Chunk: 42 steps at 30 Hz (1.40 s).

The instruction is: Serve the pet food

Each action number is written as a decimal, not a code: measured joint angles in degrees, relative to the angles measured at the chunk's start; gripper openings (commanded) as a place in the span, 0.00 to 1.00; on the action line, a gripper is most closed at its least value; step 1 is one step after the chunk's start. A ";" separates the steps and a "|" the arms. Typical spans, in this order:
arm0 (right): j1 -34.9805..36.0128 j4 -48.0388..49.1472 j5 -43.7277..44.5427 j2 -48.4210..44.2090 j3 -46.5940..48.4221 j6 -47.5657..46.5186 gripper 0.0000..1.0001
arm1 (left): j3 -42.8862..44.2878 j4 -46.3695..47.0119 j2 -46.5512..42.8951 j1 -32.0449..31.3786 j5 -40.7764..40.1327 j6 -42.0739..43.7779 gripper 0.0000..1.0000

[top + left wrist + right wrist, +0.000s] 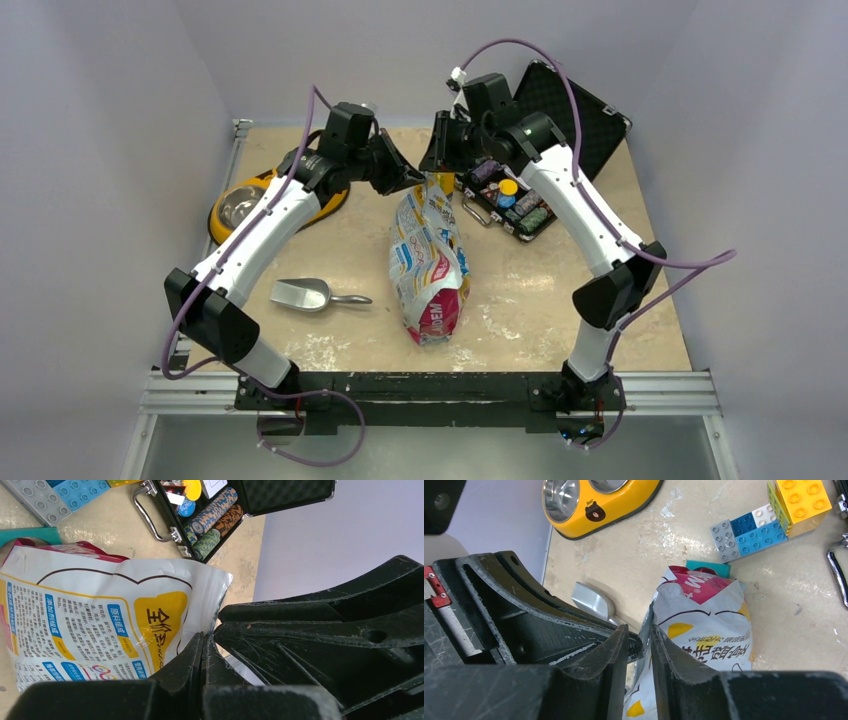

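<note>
The pet food bag [430, 265], glossy white, yellow and magenta, lies along the middle of the table with its far end raised. No kibble shows. My left gripper [408, 180] is shut on the bag's top edge; in the left wrist view its fingers [192, 655] press together against the printed film [100, 610]. My right gripper [437, 165] faces it from the other side. In the right wrist view its jaws [639, 630] stand a narrow gap apart, with the bag's edge [709, 625] between them, against the right finger.
A yellow pet bowl [240, 205] with steel insets stands at the far left. A metal scoop [303, 294] lies left of the bag. An open black case of poker chips [510, 205] sits at the far right. Toy bricks [769, 517] lie beyond the bag.
</note>
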 measured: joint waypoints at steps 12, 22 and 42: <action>-0.26 4.52 -0.42 -4.11 -7.74 1.20 0.29 | -0.04 -1.22 -0.09 0.20 0.13 -0.44 0.00; -0.28 4.39 -0.61 -3.85 -7.80 1.62 0.18 | -0.04 -1.95 -0.39 0.48 0.20 -0.55 0.00; 4.96 4.00 8.20 -0.98 -6.82 -2.99 0.00 | 2.86 -9.57 0.52 0.63 -3.43 -1.07 0.00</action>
